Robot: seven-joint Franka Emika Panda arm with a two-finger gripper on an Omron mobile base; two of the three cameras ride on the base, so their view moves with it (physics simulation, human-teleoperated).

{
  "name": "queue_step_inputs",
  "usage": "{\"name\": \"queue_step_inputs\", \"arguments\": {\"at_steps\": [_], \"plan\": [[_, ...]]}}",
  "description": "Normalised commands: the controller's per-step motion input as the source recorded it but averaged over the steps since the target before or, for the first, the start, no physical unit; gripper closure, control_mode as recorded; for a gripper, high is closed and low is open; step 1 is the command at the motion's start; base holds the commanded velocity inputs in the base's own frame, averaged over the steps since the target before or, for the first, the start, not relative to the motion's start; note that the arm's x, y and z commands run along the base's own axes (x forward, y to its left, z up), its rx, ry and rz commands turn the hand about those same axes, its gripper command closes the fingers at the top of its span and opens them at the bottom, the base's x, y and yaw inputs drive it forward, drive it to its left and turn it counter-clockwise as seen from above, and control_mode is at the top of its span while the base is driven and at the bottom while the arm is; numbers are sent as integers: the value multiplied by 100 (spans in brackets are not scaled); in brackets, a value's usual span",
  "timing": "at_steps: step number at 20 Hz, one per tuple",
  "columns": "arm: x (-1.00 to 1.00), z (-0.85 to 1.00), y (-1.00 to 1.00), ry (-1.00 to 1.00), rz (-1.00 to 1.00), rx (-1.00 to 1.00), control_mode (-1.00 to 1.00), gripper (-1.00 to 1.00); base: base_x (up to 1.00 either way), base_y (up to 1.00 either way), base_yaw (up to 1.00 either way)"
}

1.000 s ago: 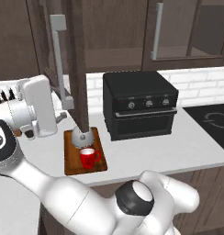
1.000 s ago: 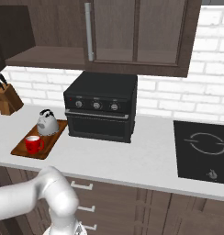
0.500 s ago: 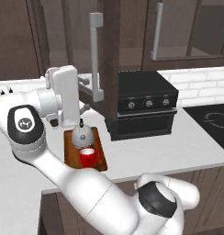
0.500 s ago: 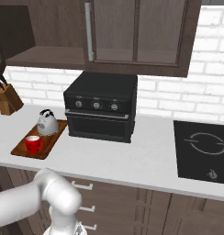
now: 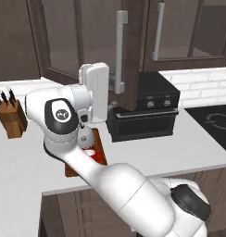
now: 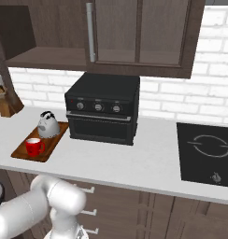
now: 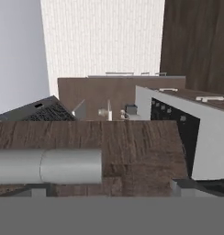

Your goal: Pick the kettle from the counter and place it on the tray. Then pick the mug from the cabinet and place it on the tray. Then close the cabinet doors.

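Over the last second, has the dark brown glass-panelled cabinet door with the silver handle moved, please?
Yes. The door swung right; its handle now overlaps the black oven.

A black oven [image 6: 103, 109] stands against the white brick wall [image 6: 181, 100]. A knife block [image 5: 11, 116] sits far left, a black hob [image 6: 207, 153] at right.

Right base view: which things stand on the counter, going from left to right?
Knife block → mug and kettle, both on the tray → black oven → cooktop.
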Motion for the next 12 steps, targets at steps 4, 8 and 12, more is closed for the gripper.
{"name": "queue_step_inputs", "arguments": {"at_steps": [4,8,12], "plan": [[12,1,-67,0,0,1,-100,-100,0,0,0],[23,5,-56,0,1,0,-100,-100,0,0,0],[30,6,-53,0,6,1,-100,-100,0,0,0]]}}
